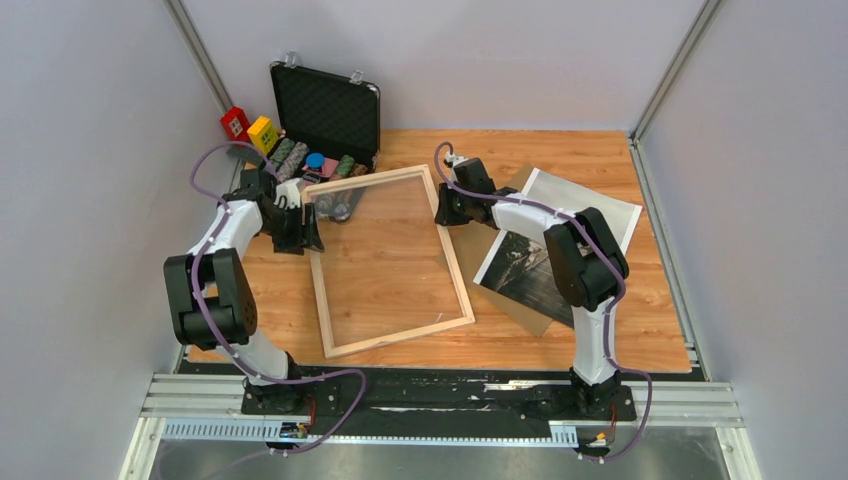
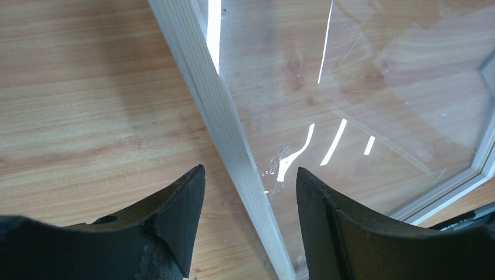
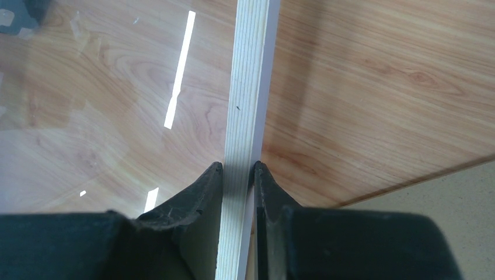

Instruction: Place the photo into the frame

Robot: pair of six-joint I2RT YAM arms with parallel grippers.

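Raised off the wooden counter (image 1: 640,320) at its far end, the thin rectangular pale-wood frame with clear pane (image 1: 400,336) is clamped on its right rail by the right gripper (image 3: 238,166), presumably to steady it. The left gripper (image 2: 251,172) straddles the left rail, jaws apart, not touching. The dark grey pier photo (image 1: 520,268) rests just right of the frame, on a brown board (image 1: 533,316).

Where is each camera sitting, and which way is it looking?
Top external: above and behind the arms, looking down on the table, frame and photo; the left arm and right arm show.
Left wrist: on the left wrist, looking down along a frame rail; the open left tool straddles it.
Right wrist: on the right wrist, looking down at the opposite rail; the right tool pinches it.
Shared: all three show the frame and wooden table.
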